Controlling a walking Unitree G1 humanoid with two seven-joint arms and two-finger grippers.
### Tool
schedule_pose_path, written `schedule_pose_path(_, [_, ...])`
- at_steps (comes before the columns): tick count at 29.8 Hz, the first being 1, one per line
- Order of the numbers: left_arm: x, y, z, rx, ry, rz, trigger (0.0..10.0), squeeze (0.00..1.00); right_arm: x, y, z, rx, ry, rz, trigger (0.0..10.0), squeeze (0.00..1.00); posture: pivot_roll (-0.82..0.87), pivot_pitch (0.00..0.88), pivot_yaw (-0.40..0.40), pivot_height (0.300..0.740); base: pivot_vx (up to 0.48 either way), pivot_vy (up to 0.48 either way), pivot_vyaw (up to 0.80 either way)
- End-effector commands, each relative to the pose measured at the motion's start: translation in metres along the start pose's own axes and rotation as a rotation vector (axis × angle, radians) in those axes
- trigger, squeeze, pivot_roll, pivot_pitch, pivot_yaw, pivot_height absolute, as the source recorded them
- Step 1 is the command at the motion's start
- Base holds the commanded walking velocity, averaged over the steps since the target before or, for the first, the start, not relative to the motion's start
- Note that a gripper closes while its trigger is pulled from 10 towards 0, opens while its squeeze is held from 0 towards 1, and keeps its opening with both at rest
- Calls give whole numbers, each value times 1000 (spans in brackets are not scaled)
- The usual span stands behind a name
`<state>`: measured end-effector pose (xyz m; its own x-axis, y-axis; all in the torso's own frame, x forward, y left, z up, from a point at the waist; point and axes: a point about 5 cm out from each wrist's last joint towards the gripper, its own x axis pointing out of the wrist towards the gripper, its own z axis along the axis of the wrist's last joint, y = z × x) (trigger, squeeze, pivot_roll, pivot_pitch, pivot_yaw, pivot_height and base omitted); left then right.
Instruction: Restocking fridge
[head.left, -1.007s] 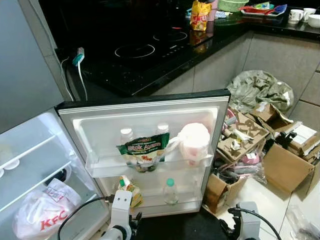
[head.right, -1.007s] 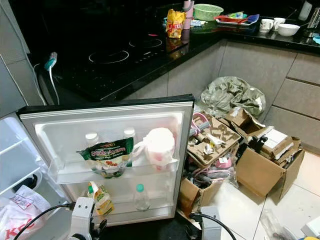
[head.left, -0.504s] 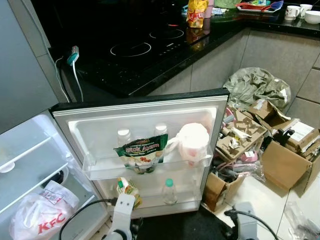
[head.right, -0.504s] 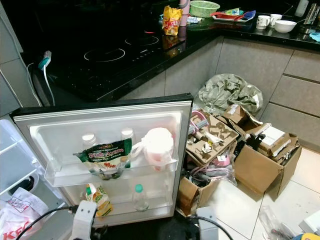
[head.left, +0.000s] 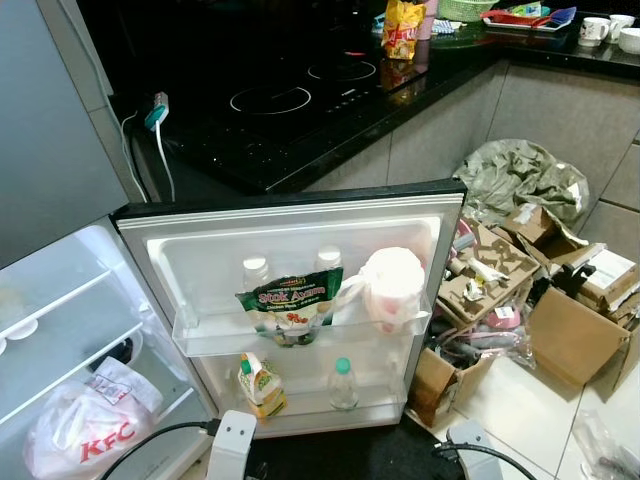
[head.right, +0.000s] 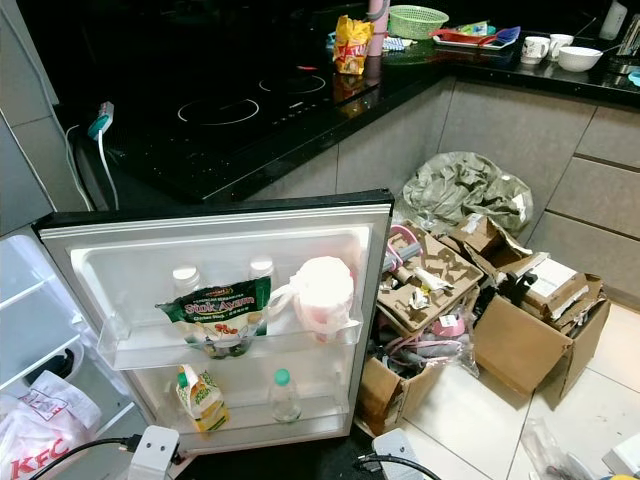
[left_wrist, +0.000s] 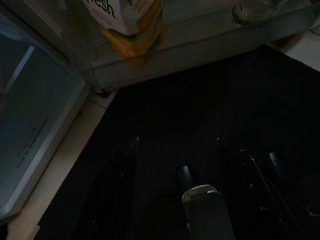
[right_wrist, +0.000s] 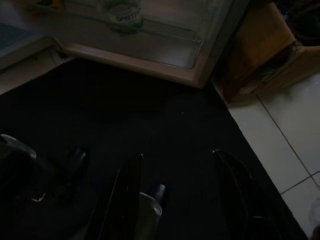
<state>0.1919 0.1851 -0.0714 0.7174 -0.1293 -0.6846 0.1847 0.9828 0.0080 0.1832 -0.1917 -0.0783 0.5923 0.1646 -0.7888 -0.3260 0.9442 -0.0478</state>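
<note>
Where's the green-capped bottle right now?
The green-capped bottle stands on the open fridge door's bottom shelf, right of the juice carton, below the green stock pouch.

"KFC" is printed in red on the white plastic bag (head.left: 85, 437); "Stok Ayam", perhaps, is read on the green pouch (head.left: 289, 303); "fresh" on the yellow carton (left_wrist: 131, 22).
</note>
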Motion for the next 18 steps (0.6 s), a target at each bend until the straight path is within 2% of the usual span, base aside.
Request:
schedule_pose_path(1, [-2, 6, -4, -9, 16, 22, 10000, 0, 0, 2, -4, -8, 19, -1, 10000, 0, -18, 27, -2, 740, 0, 0, 0])
schedule_pose_path(8, [-3, 7, -5, 6, 20, 12, 10000, 0, -1, 3, -10, 61, 25, -39, 10000, 0, -14, 23, 5, 740, 0, 0, 0])
schedule_pose_path(10, [-4, 8, -7, 1, 26, 14, 10000, 0, -2, 2, -13, 143, 17, -79, 10000, 0, -17, 16, 17, 740, 0, 0, 0])
schedule_pose_path(11, [-4, 8, -7, 1, 26, 14, 10000, 0, -2, 2, -13, 143, 17, -79, 10000, 0, -17, 16, 17, 740, 0, 0, 0])
schedule_pose_path(13, [-3, 9, -6, -14, 32, 27, 10000, 0, -3, 0, -16, 212, 10, -118, 10000, 0, -21, 10, 24, 740, 0, 0, 0])
schedule_pose_path(18, [-1, 11, -3, -38, 28, 46, 10000, 0, -4, -1, -17, 228, 10, -133, 10000, 0, -26, 1, 28, 740, 0, 0, 0])
